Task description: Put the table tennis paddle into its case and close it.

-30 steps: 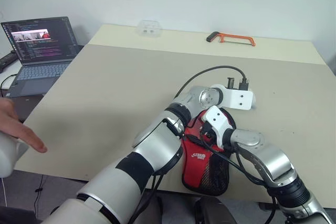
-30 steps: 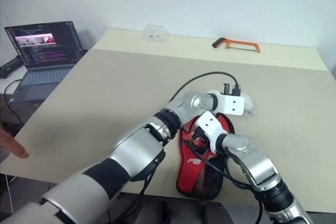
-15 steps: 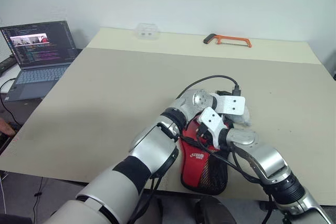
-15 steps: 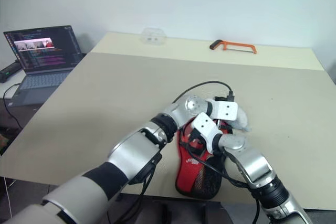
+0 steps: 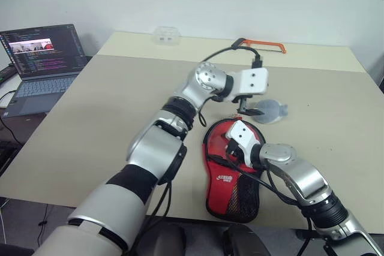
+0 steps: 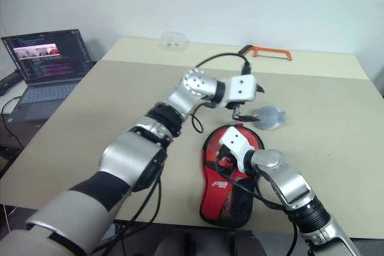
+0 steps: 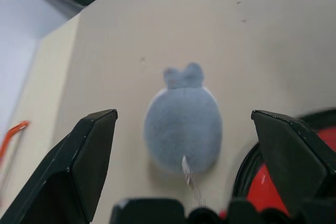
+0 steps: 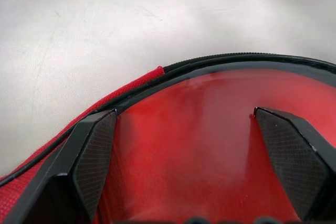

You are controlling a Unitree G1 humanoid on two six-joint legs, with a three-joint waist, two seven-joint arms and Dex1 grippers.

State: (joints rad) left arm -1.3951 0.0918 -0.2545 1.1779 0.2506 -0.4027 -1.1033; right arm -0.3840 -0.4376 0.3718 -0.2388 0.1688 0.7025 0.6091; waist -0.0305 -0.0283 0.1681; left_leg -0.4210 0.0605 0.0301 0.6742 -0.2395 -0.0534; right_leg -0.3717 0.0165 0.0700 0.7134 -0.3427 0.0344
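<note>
The case (image 5: 231,179) lies at the table's near edge, red outside with a black mesh pocket and white lettering. Inside the black rim of its round end shows a smooth red face (image 8: 210,145), apparently the table tennis paddle; its handle is hidden. My right gripper (image 8: 184,124) is open just over that red face, one finger at each side, its white hand (image 5: 243,137) above the case's round end. My left gripper (image 7: 184,124) is open and empty, raised above the table beyond the case and pointing down toward a grey plush toy (image 7: 182,129).
The grey plush toy (image 5: 269,111) lies just beyond the case, to its right. An orange hacksaw (image 5: 263,44) and a clear plastic box (image 5: 166,34) lie at the far edge. An open laptop (image 5: 42,53) stands off the table's left side.
My left gripper has lifted off the case's round end and swung up and away, uncovering the grey toy. The right gripper has stayed put. A person's hand at the left has withdrawn.
</note>
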